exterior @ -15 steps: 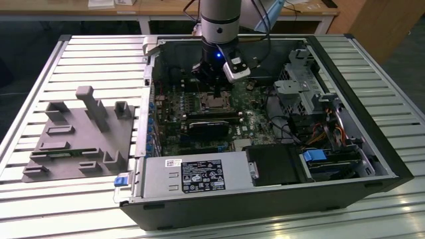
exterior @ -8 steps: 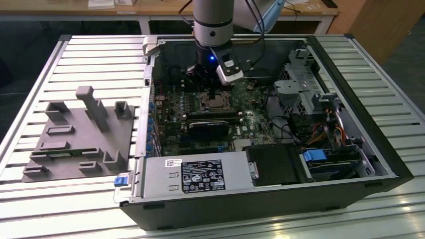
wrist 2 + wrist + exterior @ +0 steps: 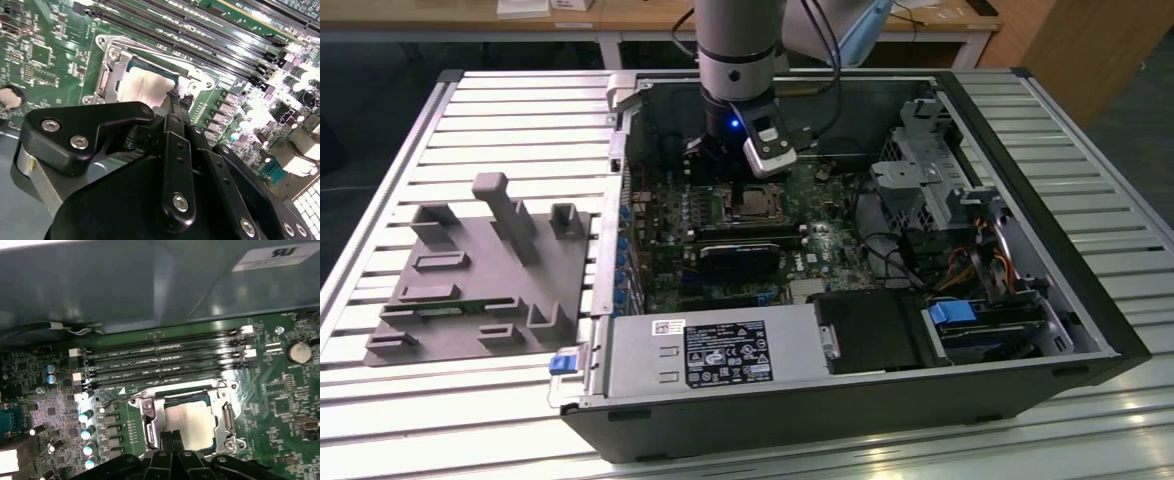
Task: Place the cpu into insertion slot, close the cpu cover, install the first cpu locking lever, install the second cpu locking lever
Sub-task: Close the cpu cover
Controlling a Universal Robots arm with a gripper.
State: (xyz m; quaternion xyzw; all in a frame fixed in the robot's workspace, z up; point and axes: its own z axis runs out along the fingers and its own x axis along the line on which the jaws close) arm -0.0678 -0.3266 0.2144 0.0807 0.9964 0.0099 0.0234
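Note:
The cpu (image 3: 189,422) (image 3: 145,86) lies flat in the insertion slot (image 3: 750,203) on the green motherboard, its dull silver top showing. The cpu cover (image 3: 222,396) (image 3: 112,62) lies down around it as a silvery frame. My gripper (image 3: 170,436) (image 3: 178,100) (image 3: 724,172) hangs just above one edge of the chip with its black fingertips pressed together and nothing between them. A thin wire lever (image 3: 131,398) shows along one side of the socket, and another metal arm (image 3: 228,415) runs along the opposite side.
Long black memory slots (image 3: 160,365) run beside the socket, close to the case wall (image 3: 150,280). A black heatsink block (image 3: 736,258) and the grey labelled power supply (image 3: 720,352) sit nearer the case front. A grey fixture plate (image 3: 487,270) lies on the exterior view's left.

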